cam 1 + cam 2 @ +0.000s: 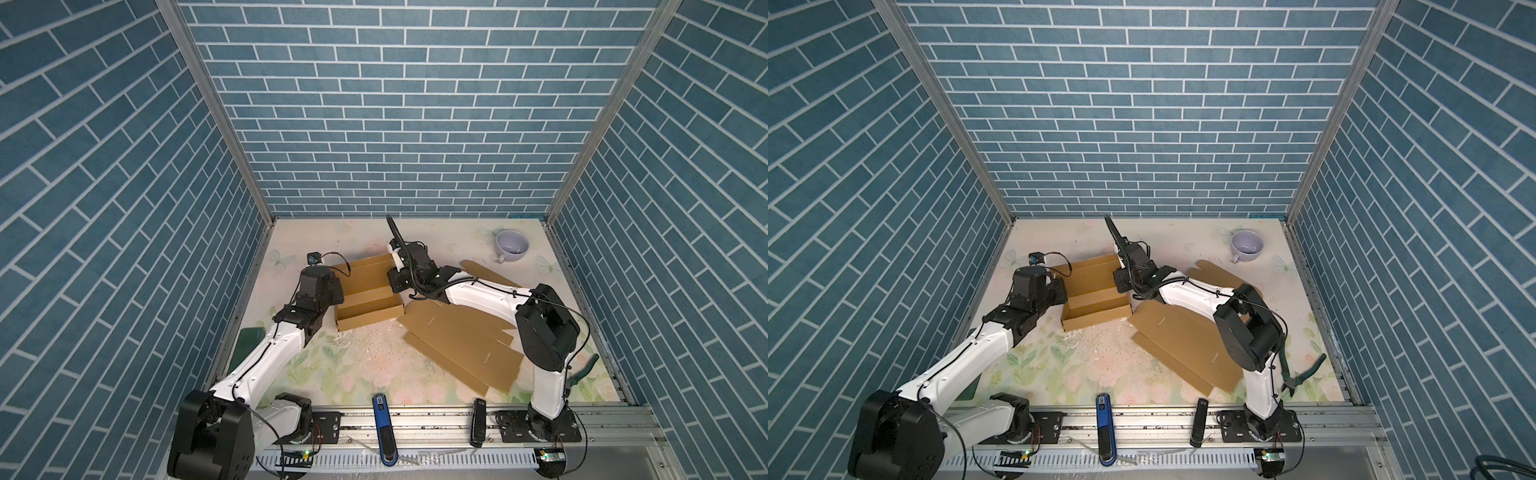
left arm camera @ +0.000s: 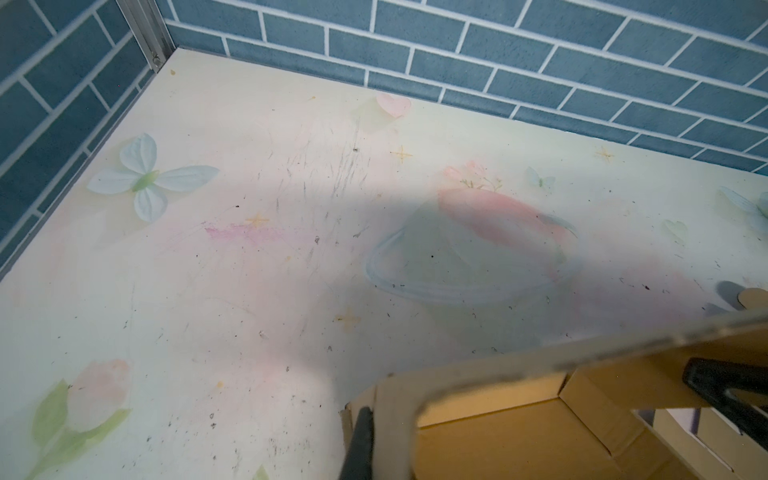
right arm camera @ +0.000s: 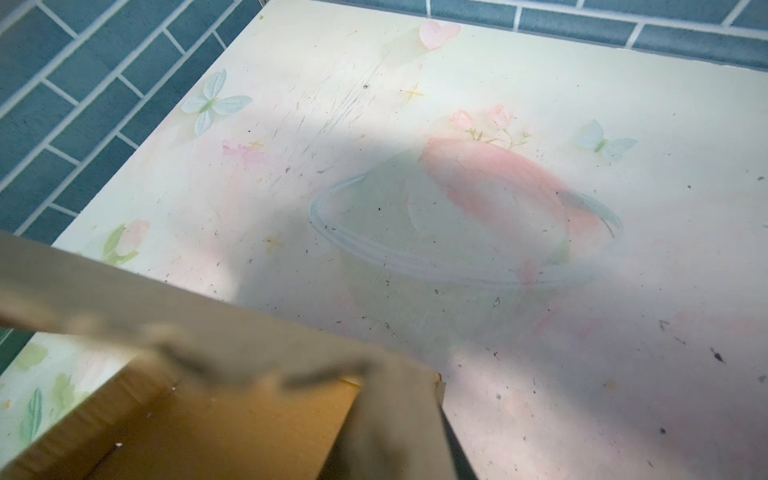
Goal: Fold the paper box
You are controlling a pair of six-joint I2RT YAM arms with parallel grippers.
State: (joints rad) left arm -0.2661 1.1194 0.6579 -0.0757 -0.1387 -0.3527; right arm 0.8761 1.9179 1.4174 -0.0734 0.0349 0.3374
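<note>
The paper box (image 1: 365, 305) (image 1: 1096, 309) is a brown cardboard tray standing half folded on the table, with low walls and an inner divider. My left gripper (image 1: 340, 291) (image 1: 1064, 293) is at its left wall. In the left wrist view one dark finger (image 2: 361, 440) shows outside that wall (image 2: 395, 415), jaws closed on the cardboard. My right gripper (image 1: 392, 282) (image 1: 1120, 282) sits at the box's right wall. In the right wrist view that blurred wall (image 3: 395, 415) stands in front of the jaws, with one dark finger (image 3: 455, 444) on its outer side. The other finger is hidden.
Flat cardboard sheets (image 1: 457, 349) lie right of the box, under the right arm. A lavender cup (image 1: 512, 246) stands at the back right. Green pliers (image 1: 582, 368) lie at the right edge. A blue tool (image 1: 382, 428) and a black one (image 1: 478, 422) rest on the front rail.
</note>
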